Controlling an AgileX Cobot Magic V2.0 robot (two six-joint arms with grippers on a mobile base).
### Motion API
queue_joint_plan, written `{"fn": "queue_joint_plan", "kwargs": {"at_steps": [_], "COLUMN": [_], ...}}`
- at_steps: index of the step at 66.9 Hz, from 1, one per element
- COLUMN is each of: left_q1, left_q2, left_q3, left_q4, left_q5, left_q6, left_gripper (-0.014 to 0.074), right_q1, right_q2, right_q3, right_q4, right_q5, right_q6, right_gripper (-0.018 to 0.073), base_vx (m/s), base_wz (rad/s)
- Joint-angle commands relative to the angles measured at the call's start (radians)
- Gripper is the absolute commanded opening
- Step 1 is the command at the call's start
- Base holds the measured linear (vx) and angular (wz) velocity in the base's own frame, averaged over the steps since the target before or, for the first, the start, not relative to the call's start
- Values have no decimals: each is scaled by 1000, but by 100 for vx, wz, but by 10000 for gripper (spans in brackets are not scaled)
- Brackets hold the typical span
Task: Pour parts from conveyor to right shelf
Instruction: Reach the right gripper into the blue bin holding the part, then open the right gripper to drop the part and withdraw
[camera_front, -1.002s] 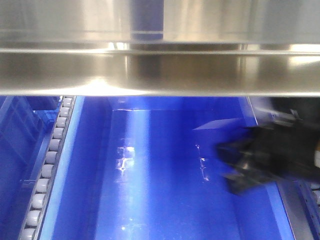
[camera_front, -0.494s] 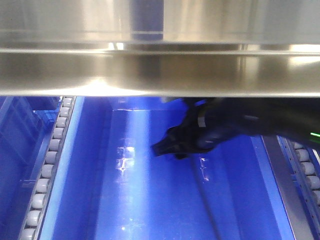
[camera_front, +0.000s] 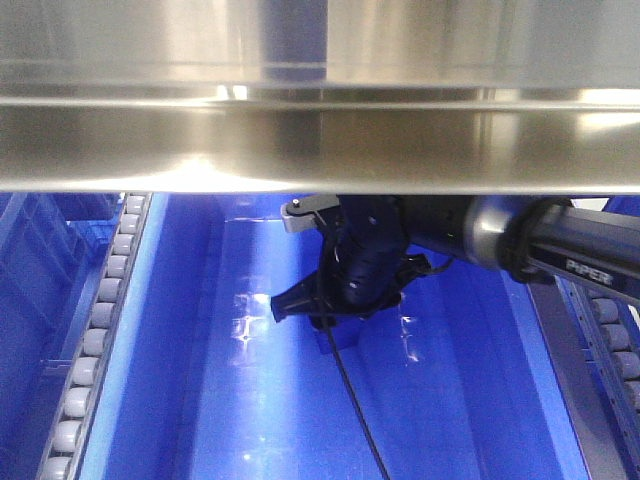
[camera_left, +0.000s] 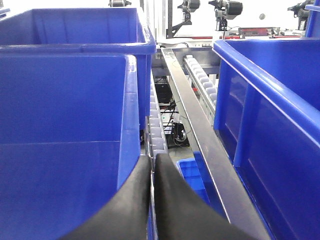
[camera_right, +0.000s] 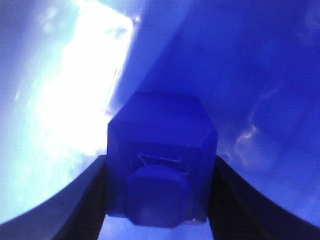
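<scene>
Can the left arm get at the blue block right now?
Probably not. The blue block is clamped in the right claw inside a blue bin, under the steel shelf rail. The shut left claw sits between other bins.

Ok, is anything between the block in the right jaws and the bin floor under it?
Nothing visible. The right gripper holds the blue block inside the blue bin, with only bare bin floor showing below it.

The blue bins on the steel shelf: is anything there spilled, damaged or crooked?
Nothing stands out. The blue bin under the right gripper shows only glare on its floor, and the blue block sits squarely between the jaws. The left gripper is shut and empty.
</scene>
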Motion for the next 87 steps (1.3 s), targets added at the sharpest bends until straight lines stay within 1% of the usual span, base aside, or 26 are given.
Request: {"fn": "queue_joint_plan", "kwargs": {"at_steps": [1, 8, 14, 28, 40, 52, 59, 71, 78, 87], "left_q1": [-6, -6, -6, -6, -6, -6, -6, -6, -6, -6], "left_q2": [-12, -12, -12, -12, -12, -12, -12, -12, -12, -12], "left_q3": [-19, -19, -19, -19, -19, -19, -19, -19, -19, -19], "left_q4": [-6, -6, -6, -6, -6, -6, -6, -6, -6, -6], "left_q5": [-79, -79, -79, -79, -79, -79, -79, -79, -79, -79], "left_q6": [-8, -8, -8, -8, -8, -8, -8, -8, -8, -8], "left_gripper": [-6, -6, -6, -6, -6, -6, -6, -6, -6, -6], "right_q1": [2, 2, 2, 2, 2, 2, 2, 2, 2, 2], "right_q2": [-39, -42, -56, -134, -202, -245, -295, -419, -506, -616], "right_q3": [-38, -38, -36, -33, -33, -24, 58, 306, 437, 586], "right_q4": [-13, -40, -49, -47, -114, -142, -156, -226, -252, -253], "right_q5": [-16, -26, -43, -98, -115, -127, -220, -439, -554, -708], "right_q6": [19, 29, 29, 39, 48, 51, 83, 177, 178, 177], "right_gripper": [433, 520, 557, 561, 561, 561, 561, 561, 561, 561], "base_vx": [0, 0, 0, 0, 0, 0, 0, 0, 0, 0], "base_wz": [0, 0, 0, 0, 0, 0, 0, 0, 0, 0]}}
